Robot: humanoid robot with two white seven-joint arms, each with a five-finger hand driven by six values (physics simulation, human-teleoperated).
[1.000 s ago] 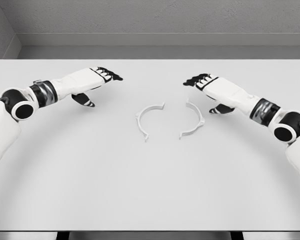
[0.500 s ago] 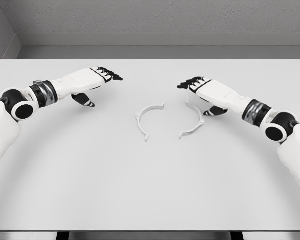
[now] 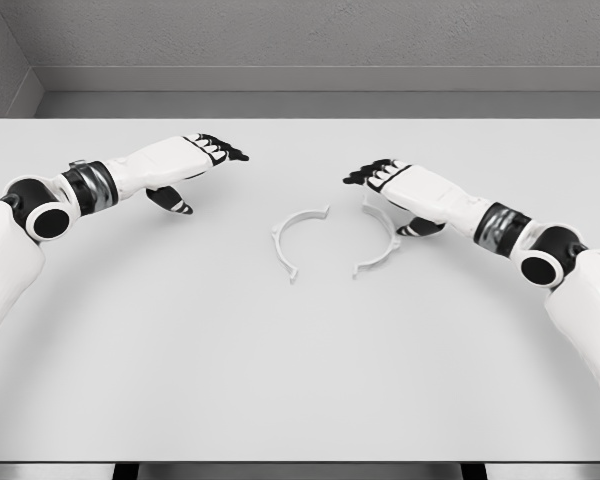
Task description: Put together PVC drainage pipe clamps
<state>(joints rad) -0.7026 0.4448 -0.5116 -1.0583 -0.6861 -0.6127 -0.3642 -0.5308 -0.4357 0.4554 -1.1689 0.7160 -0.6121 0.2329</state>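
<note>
Head view, left to right. Left hand [image 3: 195,160], fingers extended and holding nothing, hovers over the white table [image 3: 300,380] well apart from the parts. Two white half-ring clamp pieces lie near the table's centre: the left clamp half [image 3: 292,237] and the right clamp half [image 3: 382,245], concave sides facing, not joined. Right hand [image 3: 395,185], open and empty, is above the right half's far end.

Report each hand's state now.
Left hand: open, holding nothing, away from the left clamp half.
Right hand: open, holding nothing, over the right clamp half.
</note>
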